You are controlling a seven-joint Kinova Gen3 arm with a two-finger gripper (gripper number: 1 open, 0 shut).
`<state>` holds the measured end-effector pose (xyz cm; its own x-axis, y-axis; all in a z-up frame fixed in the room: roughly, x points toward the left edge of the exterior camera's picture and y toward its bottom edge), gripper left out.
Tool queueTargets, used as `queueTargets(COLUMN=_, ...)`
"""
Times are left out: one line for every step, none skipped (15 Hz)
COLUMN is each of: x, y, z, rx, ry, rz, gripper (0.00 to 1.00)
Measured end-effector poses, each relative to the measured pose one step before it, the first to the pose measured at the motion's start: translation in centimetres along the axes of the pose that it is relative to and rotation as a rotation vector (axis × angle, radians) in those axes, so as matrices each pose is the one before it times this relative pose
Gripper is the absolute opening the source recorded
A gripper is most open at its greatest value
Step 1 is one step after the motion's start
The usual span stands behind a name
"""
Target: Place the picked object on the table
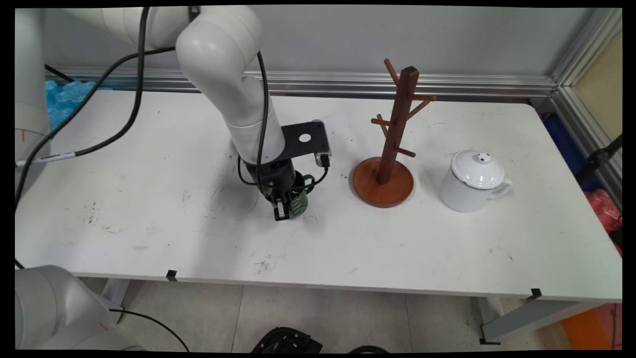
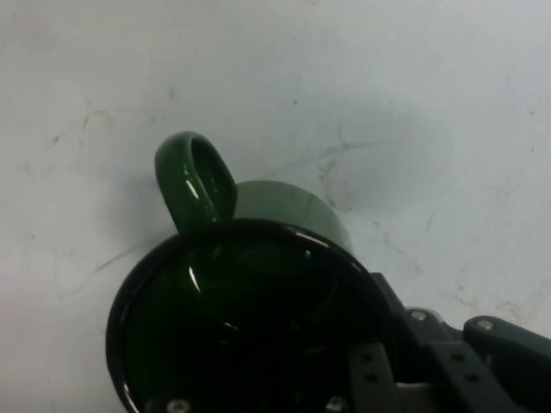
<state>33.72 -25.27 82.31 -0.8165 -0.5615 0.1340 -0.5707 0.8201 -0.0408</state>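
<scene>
– White table [image 1: 149, 223] first, as the largest thing: what is found on it?

– Three things are set out in a row across it. A wooden mug rack [image 1: 392, 144] is stood upright on its round base, right of the middle, and nothing is hung on any of its pegs. A white lidded pot [image 1: 472, 181] is placed just beside the rack, further right, apart from it, with its handle turned to the right.

– And the smallest?

– A dark green mug [image 1: 299, 201] is seen left of the rack and apart from it, at about the middle of the table. It appears to be resting upright on the tabletop, though its base is hidden by the arm. Its handle is turned away from the near edge, toward the wall.

– How is the gripper [image 1: 287, 209] placed?

– It is lowered onto the mug from above, at the near side of the rim. In the hand view the black linkage is pressed close against the rim, and the dark inside of the mug is looked into directly. Contact with the rim seems likely, and the gripper is closed, but whether the mug's wall is held in it cannot be told; its tips are hidden.
</scene>
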Motion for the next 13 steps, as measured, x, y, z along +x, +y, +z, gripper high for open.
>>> queueTargets(x=0.063, y=0.055, z=0.058, rx=-0.00225, ry=-0.00428, rz=-0.00154, gripper=0.00)
queueTargets(x=0.040, y=0.046, z=0.020, rx=-0.00173, ry=-0.00224, rz=-0.00092, gripper=0.00)
queueTargets(x=0.056, y=0.066, z=0.021, rx=-0.00256, ry=-0.00295, rz=-0.00140, gripper=0.00)
queueTargets(x=0.029, y=0.051, z=0.012, rx=-0.00237, ry=-0.00206, rz=-0.00127, gripper=1.00)
queueTargets(x=0.052, y=0.063, z=0.013, rx=-0.00278, ry=-0.00238, rz=-0.00156, gripper=1.00)
queueTargets(x=0.065, y=0.055, z=0.020, rx=-0.00324, ry=-0.00169, rz=-0.00189, gripper=1.00)
queueTargets(x=0.067, y=0.049, z=0.022, rx=-0.00278, ry=-0.00052, rz=-0.00103, gripper=1.00)
queueTargets(x=0.053, y=0.030, z=0.017, rx=-0.00209, ry=0.00026, rz=-0.00075, gripper=1.00)
queueTargets(x=0.038, y=0.019, z=-0.001, rx=-0.00104, ry=0.00104, rz=-0.00031, gripper=1.00)
queueTargets(x=0.060, y=0.038, z=-0.015, rx=-0.00181, ry=0.00260, rz=-0.00013, gripper=1.00)
queueTargets(x=0.062, y=0.048, z=-0.042, rx=-0.00182, ry=0.00437, rz=0.00004, gripper=1.00)
queueTargets(x=0.064, y=0.044, z=-0.092, rx=-0.00154, ry=0.00765, rz=0.00101, gripper=1.00)
queueTargets(x=0.048, y=0.017, z=-0.164, rx=-0.00045, ry=0.00966, rz=0.00178, gripper=1.00)
